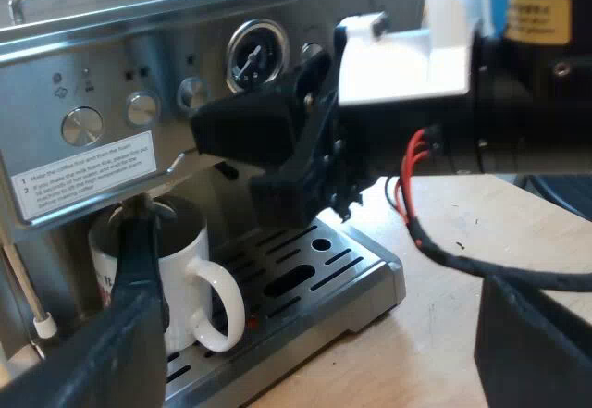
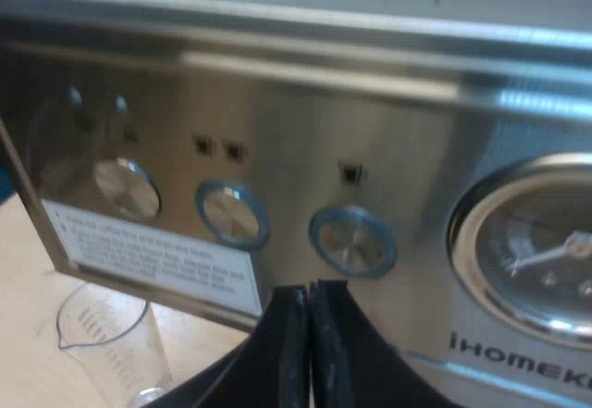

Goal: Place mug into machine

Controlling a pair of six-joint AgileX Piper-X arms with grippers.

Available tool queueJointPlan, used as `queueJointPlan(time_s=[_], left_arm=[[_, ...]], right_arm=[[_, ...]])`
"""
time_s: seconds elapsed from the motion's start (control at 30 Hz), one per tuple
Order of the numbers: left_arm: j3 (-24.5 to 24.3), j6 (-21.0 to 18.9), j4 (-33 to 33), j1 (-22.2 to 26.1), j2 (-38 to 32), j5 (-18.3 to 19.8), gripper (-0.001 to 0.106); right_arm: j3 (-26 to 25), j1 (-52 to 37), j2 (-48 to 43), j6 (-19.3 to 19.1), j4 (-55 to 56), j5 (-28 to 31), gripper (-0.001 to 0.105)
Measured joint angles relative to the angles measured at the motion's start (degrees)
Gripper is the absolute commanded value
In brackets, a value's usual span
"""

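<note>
On the espresso machine's (image 1: 111, 84) drip tray (image 1: 363, 277), the white mug (image 1: 185, 274) stands upright (placement appears complete); left gripper (image 1: 314, 260) is wide open, presumably to clear it; right gripper (image 2: 310, 334) is closed, empty.

Right gripper (image 2: 310, 334) of two matte black tapered fingers (image 2: 277, 357), white angular bracket (image 1: 407, 56) behind the hand, black round link (image 1: 527, 112) farther back, yellow label (image 1: 538, 19) on it
</note>
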Motion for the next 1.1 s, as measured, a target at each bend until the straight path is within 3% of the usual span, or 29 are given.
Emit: queueJointPlan(time_s=[1.1], left_arm=[[0.0,0.0,0.19,0.0,0.0,0.12,0.07]], right_arm=[[-0.1,-1.89,0.45,0.0,-1.43,-0.54,0.0]])
